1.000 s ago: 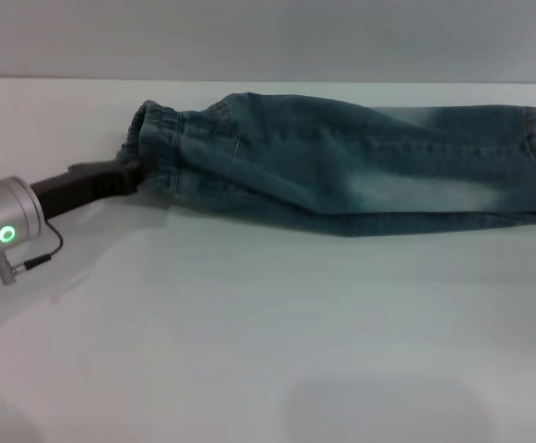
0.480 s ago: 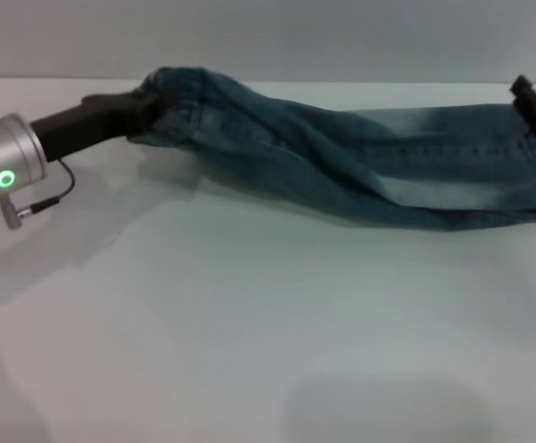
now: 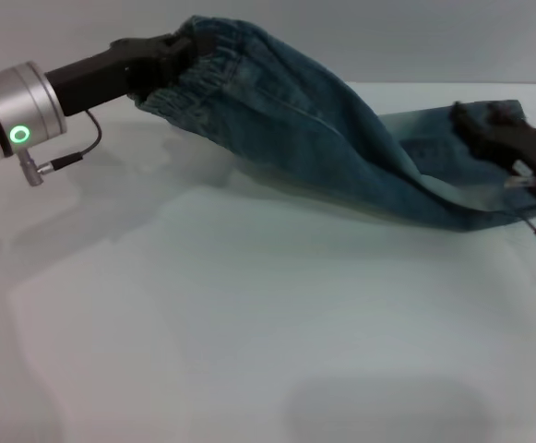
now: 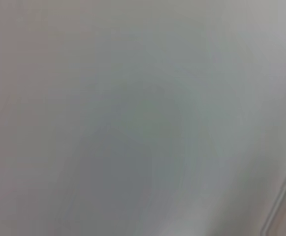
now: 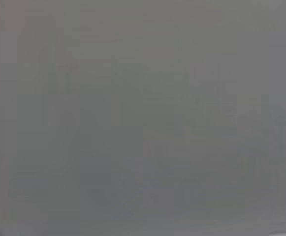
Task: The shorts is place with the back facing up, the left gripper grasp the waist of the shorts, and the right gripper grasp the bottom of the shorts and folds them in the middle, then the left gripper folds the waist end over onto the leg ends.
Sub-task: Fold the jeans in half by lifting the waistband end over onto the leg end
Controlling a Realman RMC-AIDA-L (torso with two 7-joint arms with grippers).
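The shorts (image 3: 341, 148), faded blue denim, hang slanting from ruffled waist (image 3: 189, 65).

A bare lab bench (plain white table (image 3: 249, 351), blank grey wall (image 3: 387, 37)).

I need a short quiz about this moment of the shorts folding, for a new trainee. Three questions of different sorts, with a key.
1. True or false: the waist of the shorts lies flat on the table.
2. Which gripper holds the waist?
A. the left gripper
B. the right gripper
C. neither one
3. Fill in the missing word: the right gripper is over the ____ ends of the shorts.

Key
1. False. The waist is raised above the table, and the denim slopes down from it toward the robot's right.
2. A. The left gripper is shut on the waist at the upper left of the head view.
3. leg. These ends rest on the table.
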